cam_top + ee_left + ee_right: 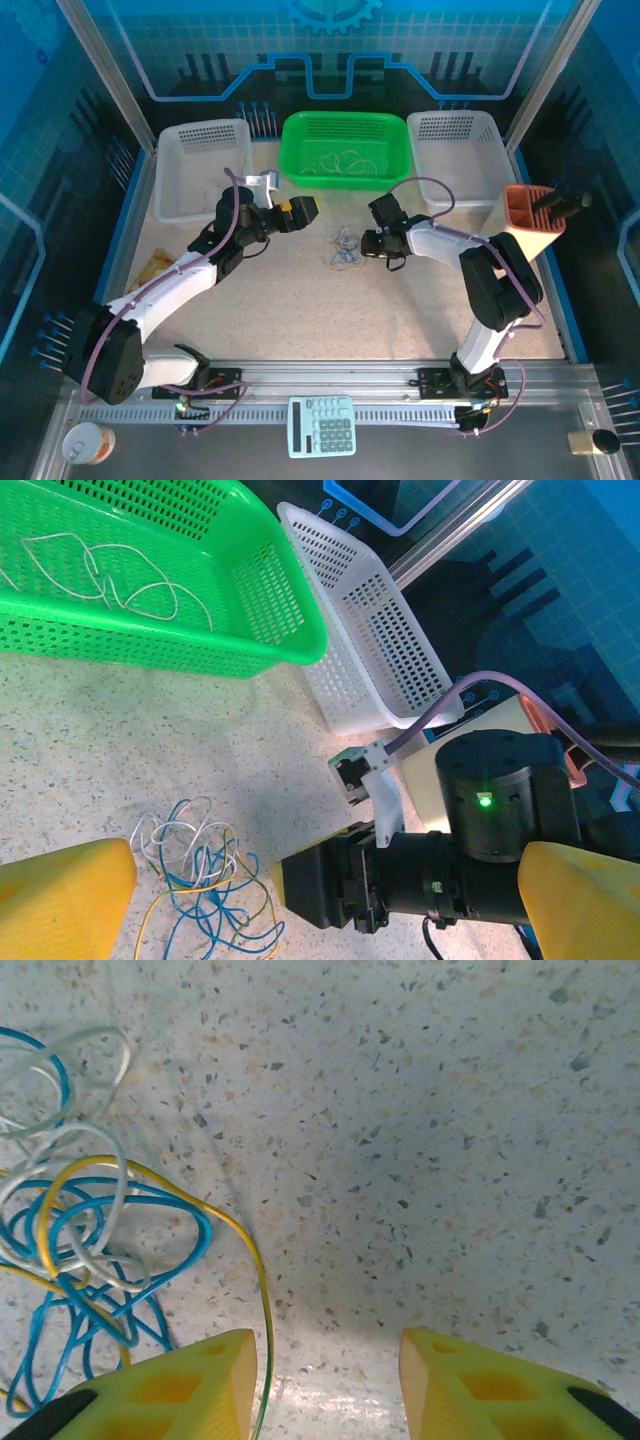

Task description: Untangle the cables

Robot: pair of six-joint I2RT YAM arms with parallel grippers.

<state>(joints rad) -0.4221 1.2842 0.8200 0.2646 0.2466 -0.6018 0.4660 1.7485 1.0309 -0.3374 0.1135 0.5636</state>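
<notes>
A small tangle of thin blue, white and yellow cables (345, 250) lies on the speckled table between my two grippers. The left gripper (308, 208) hovers just left of it, jaws wide open and empty. In the left wrist view the tangle (200, 880) lies by the left yellow finger (60, 900). The right gripper (366, 243) sits low at the tangle's right edge. In the right wrist view this gripper (328, 1390) stands open over bare table, a yellow strand (262, 1300) running along the inner face of its left finger, unclamped. More whitish cables (110, 575) lie in the green basket (300, 170).
White baskets stand at back left (170, 205) and back right (485, 190), flanking the green one. An orange holder (535, 215) is at the right edge, a yellow packet (155, 265) at the left. A calculator (322, 426) lies on the front rail.
</notes>
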